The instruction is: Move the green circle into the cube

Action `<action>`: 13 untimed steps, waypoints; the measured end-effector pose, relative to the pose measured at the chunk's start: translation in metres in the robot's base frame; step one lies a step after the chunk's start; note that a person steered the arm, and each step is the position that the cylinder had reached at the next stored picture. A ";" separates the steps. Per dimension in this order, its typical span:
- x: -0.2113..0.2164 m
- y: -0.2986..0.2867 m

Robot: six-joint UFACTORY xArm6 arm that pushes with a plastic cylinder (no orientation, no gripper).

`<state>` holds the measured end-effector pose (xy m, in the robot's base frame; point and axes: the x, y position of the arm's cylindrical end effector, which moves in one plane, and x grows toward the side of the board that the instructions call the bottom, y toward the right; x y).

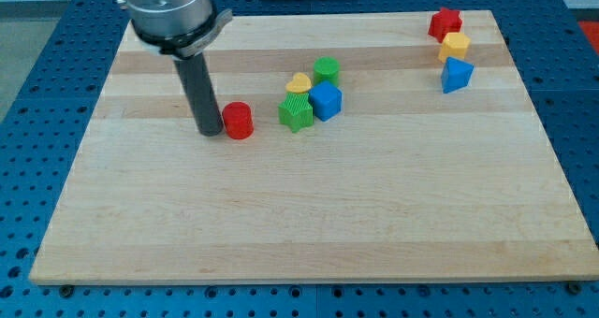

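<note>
The green circle [327, 70] sits near the board's upper middle, touching the blue cube [326, 101] just below it. A yellow heart [299, 82] lies to the left of the green circle. A green star-shaped block [296, 112] touches the cube's left side. My tip [209, 131] rests on the board at the view's left of this cluster, right against a red cylinder [238, 120]. The rod rises from the tip to the arm's grey housing at the view's top left.
At the view's top right stand a red star-like block [445, 22], a yellow block [455, 46] and a blue triangular block [456, 75] in a column. The wooden board [299, 234] ends near the blue perforated table on all sides.
</note>
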<state>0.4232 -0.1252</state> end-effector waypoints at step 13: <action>-0.230 0.227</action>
<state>0.1934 0.1014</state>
